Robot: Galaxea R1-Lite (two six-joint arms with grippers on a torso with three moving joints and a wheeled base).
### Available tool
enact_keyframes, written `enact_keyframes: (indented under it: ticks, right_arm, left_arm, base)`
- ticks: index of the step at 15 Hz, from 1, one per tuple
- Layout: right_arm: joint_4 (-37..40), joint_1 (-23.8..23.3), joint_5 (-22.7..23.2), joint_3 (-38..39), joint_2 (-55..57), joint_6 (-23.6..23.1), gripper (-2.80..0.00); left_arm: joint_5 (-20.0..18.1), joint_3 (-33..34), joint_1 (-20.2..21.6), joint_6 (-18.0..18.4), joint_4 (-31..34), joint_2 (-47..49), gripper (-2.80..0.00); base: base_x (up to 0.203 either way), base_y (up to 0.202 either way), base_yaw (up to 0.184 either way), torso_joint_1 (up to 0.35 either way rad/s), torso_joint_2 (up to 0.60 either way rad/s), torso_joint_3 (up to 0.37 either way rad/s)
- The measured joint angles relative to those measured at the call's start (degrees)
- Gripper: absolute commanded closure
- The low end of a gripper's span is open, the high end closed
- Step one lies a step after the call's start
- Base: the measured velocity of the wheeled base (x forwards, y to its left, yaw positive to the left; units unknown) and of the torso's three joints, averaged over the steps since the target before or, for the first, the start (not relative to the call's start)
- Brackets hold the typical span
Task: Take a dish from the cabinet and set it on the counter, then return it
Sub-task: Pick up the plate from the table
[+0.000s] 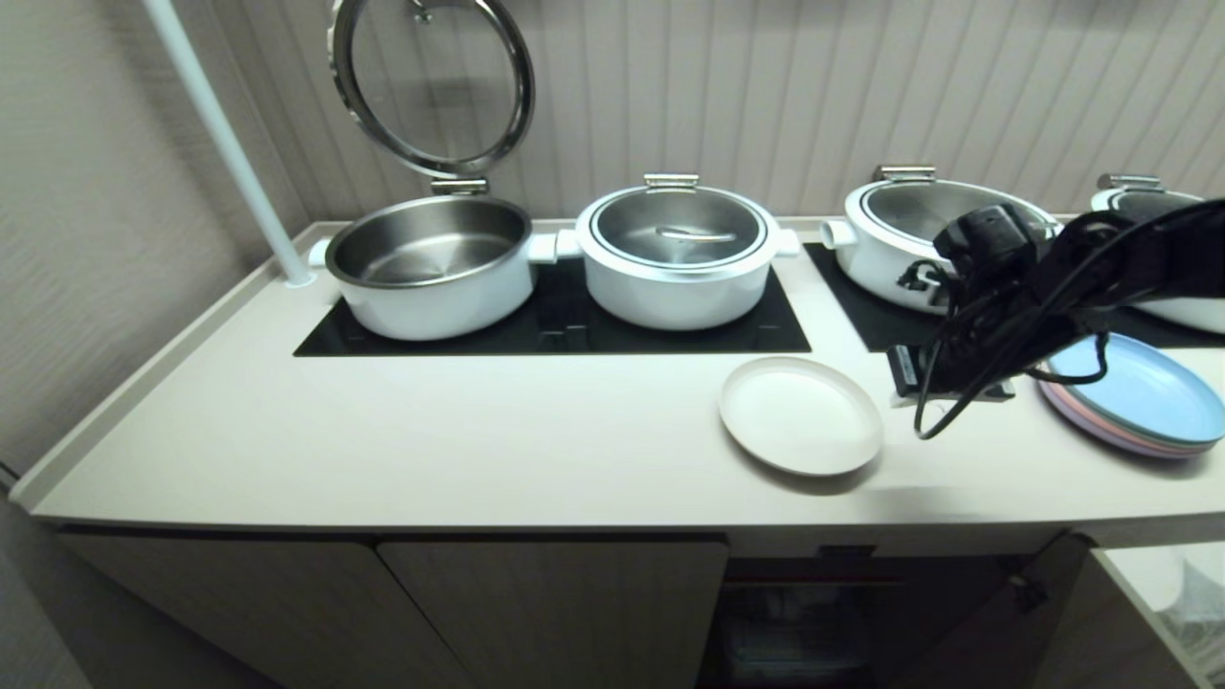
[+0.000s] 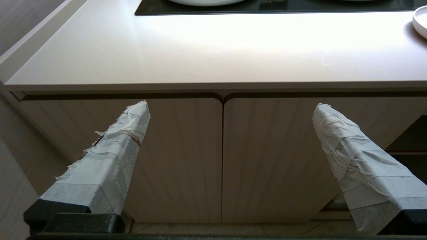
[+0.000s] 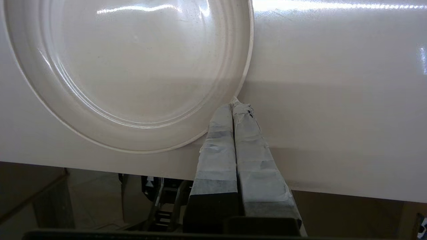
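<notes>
A: Where's your dish?
B: Flat on the counter, near its front edge.
A: Grippers?
B: Your right gripper is pinched empty beside its rim; left gripper spread wide.

A vertically ribbed beige wall panel rises at the rear; a plainer textured wall closes the left side; a slim white pole slants up from the back-left corner; four white-bodied steel warming pots sit in a row on glossy black cooktop panels, the leftmost with its glass lid raised; pastel plates are stacked at far right; soft overhead light glares off the pale surface.
</notes>
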Motion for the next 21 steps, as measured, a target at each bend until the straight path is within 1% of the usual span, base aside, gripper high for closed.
enact_keyframes:
  ticks: [1, 2, 13, 17, 21]
  right_arm:
    - [0.0, 0.0, -0.8, -0.1, 0.6, 0.1, -0.12]
    - [0.0, 0.0, -1.2, -0.3, 1.1, 0.2, -2.8]
    - [-0.9, -0.1, -1.4, -3.1, 6.0, 0.3, -2.8]
    - [-1.2, 0.0, -1.5, -5.2, 8.3, 2.2, -2.8]
    - [-4.3, 0.2, -1.6, -5.7, 10.2, 2.9, -2.8]
  left_arm:
    - [0.0, 0.0, 0.0, 0.0, 0.0, 0.0, -2.8]
    - [0.0, 0.0, 0.0, 0.0, 0.0, 0.0, -2.8]
    - [0.0, 0.0, 0.0, 0.0, 0.0, 0.0, -2.8]
    - [0.0, 0.0, 0.0, 0.0, 0.0, 0.0, -2.8]
    - [0.0, 0.0, 0.0, 0.0, 0.0, 0.0, -2.8]
  base:
    - [0.0, 0.0, 0.0, 0.0, 0.0, 0.0]
    - [0.0, 0.0, 0.0, 0.0, 0.0, 0.0]
    - [0.0, 0.0, 0.0, 0.0, 0.0, 0.0]
    - [0.0, 0.0, 0.0, 0.0, 0.0, 0.0]
    - [0.0, 0.0, 0.0, 0.0, 0.0, 0.0]
